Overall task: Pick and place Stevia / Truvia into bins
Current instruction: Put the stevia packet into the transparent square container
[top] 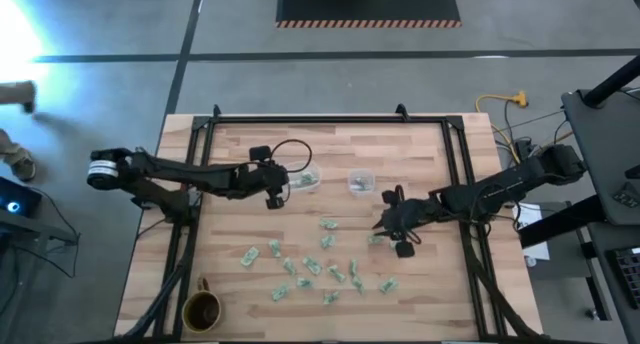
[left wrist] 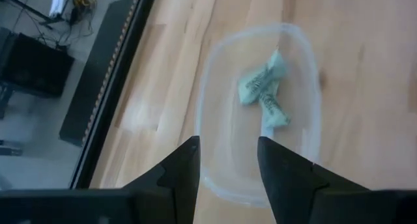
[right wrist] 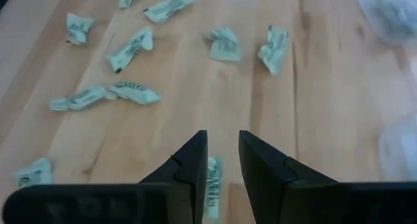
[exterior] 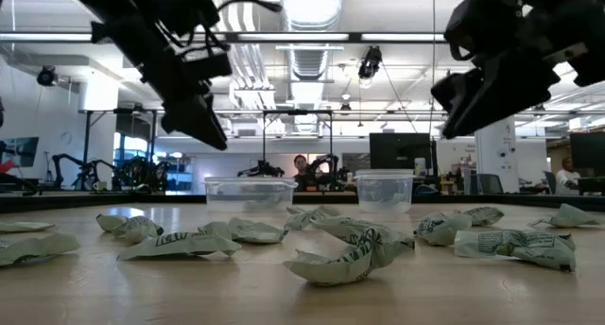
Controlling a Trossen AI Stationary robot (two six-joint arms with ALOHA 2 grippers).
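Most of the Stevia / Truvia packets (top: 320, 267) lie spread on the counter (top: 230, 224), near its front. Two packets (left wrist: 264, 94) sit inside the wider bin (left wrist: 215, 107). The small square bin (top: 361, 182) stands just beside it, and there is a packet in it. So the job looks only just begun, with many packets left. The left end effector (left wrist: 228, 162) hangs over the wider bin, partly open and holding nothing. The right end effector (right wrist: 223, 155) is low over one packet (right wrist: 213, 178), its fingers narrow around it, not yet closed
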